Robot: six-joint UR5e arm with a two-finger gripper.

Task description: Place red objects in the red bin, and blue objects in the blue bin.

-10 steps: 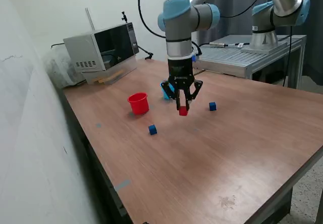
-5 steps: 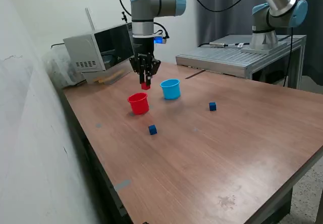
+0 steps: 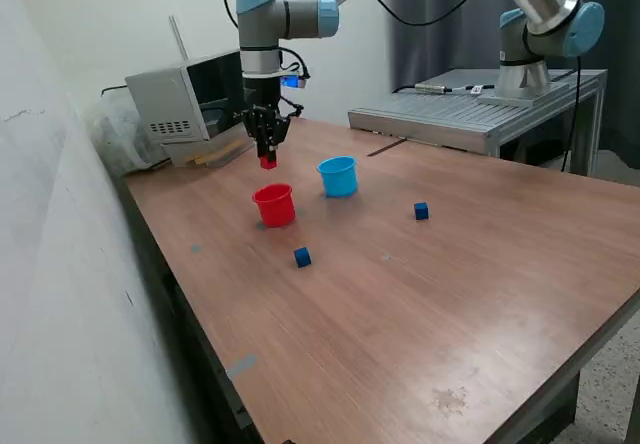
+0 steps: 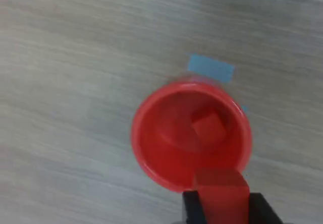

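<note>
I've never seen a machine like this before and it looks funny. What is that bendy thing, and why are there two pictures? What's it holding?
The bendy thing is a robot arm, built a bit like your own arm with joints. At its end is a gripper, two fingers that pinch things. One picture comes from a camera standing in the room, so you see the whole wooden table. The other comes from a camera on the robot's wrist, looking straight down.

The gripper is shut on a tiny red cube and hangs above a red cup. In the wrist picture you can look into that cup and see another red cube already inside. A light blue cup stands beside the red one. Two small dark blue cubes lie on the table: one nearer the red cup, one further towards the room picture's right.
</note>
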